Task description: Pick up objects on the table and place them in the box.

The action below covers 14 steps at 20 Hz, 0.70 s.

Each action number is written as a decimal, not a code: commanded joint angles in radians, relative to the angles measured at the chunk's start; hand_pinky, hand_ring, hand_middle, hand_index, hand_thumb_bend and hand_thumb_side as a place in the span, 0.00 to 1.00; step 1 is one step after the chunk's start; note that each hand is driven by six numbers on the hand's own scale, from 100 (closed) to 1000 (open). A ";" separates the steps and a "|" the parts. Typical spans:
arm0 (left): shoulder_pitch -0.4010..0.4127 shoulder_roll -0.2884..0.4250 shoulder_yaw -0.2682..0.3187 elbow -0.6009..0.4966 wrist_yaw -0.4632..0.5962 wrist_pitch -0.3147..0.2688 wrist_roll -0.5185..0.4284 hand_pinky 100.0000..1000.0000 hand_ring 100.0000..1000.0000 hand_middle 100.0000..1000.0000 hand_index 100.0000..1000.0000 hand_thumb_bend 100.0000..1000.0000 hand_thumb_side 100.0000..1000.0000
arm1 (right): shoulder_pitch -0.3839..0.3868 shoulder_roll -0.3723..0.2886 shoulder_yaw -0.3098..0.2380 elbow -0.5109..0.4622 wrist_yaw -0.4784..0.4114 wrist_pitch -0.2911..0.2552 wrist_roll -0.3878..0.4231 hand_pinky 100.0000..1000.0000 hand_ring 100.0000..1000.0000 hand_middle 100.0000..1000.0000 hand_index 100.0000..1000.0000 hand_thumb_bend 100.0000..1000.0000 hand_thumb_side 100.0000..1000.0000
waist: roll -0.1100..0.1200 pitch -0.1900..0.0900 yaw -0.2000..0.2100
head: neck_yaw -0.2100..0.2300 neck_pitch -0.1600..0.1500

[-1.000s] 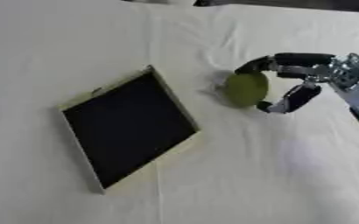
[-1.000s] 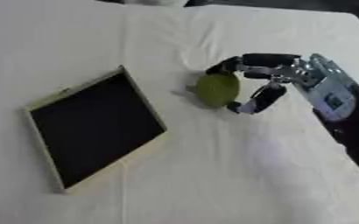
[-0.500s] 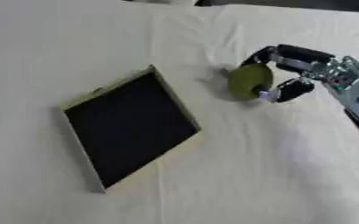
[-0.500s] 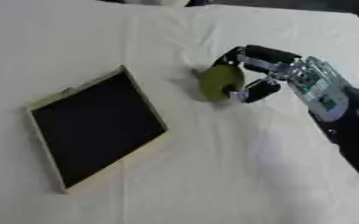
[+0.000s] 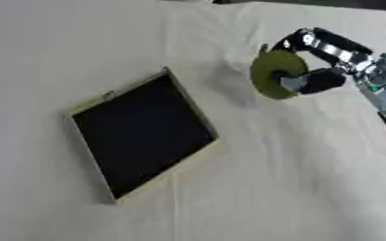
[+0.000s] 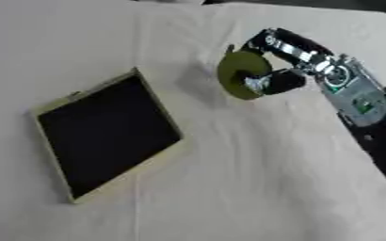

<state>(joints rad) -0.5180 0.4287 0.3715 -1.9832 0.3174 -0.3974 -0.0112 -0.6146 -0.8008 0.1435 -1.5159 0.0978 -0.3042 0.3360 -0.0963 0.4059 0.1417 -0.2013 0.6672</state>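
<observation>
A round olive-green fruit (image 5: 268, 71) with a short stem hangs above the white cloth at the upper right. My right hand (image 6: 288, 60) comes in from the right, its fingers curled over the top of the fruit and its thumb (image 5: 310, 81) pressed against the near side. A shallow square box (image 5: 140, 132) with a pale rim and a black inside lies askew on the cloth to the left of centre, well apart from the fruit. My left hand shows in neither view.
A white cloth (image 5: 270, 188) with soft creases covers the whole table. A dark strip (image 6: 344, 4) runs along the far edge at the top right.
My right hand has shut on the green fruit and lifted it off the cloth, carrying it up and slightly rightward. The box has stayed where it was.
</observation>
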 commanded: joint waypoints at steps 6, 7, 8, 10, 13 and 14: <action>-0.009 0.021 0.003 -0.017 0.000 0.003 0.002 0.56 0.67 0.55 0.67 0.00 0.46 | -0.037 -0.084 -0.068 -0.175 -0.113 -0.025 -0.024 0.57 0.73 0.22 0.49 0.00 0.11 | 0.001 -0.029 -0.004 | -0.003 0.004; -0.009 0.021 0.002 -0.017 -0.001 0.004 0.002 0.56 0.67 0.55 0.67 0.00 0.46 | -0.043 -0.089 -0.066 -0.189 -0.117 -0.030 -0.027 0.57 0.73 0.23 0.49 0.00 0.11 | 0.000 -0.030 -0.004 | -0.005 0.004; -0.009 0.021 0.002 -0.017 -0.001 0.004 0.001 0.56 0.67 0.55 0.67 0.00 0.46 | -0.047 -0.092 -0.064 -0.201 -0.121 -0.034 -0.028 0.56 0.72 0.23 0.50 0.00 0.10 | 0.000 -0.031 -0.003 | -0.006 0.005; -0.009 0.021 0.001 -0.017 -0.001 0.005 0.002 0.56 0.67 0.55 0.67 0.00 0.46 | -0.057 -0.095 -0.055 -0.222 -0.130 -0.037 -0.030 0.56 0.72 0.23 0.50 0.00 0.09 | -0.001 -0.031 -0.003 | -0.009 0.006; -0.010 0.021 0.001 -0.017 0.000 0.005 0.002 0.56 0.67 0.55 0.67 0.00 0.46 | -0.070 -0.091 -0.050 -0.239 -0.144 -0.026 -0.038 0.55 0.71 0.22 0.49 0.00 0.11 | -0.001 -0.032 -0.002 | -0.012 0.006; -0.010 0.021 0.001 -0.017 0.001 0.005 0.002 0.56 0.67 0.55 0.67 0.00 0.46 | -0.078 -0.088 -0.049 -0.243 -0.151 -0.020 -0.043 0.54 0.71 0.22 0.49 0.00 0.11 | -0.001 -0.033 -0.002 | -0.013 0.007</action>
<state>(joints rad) -0.5180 0.4287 0.3713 -1.9832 0.3173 -0.3949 -0.0088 -0.6741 -0.8566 0.1055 -1.7334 -0.0387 -0.3276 0.3010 -0.1009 0.4009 0.1393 -0.2095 0.6698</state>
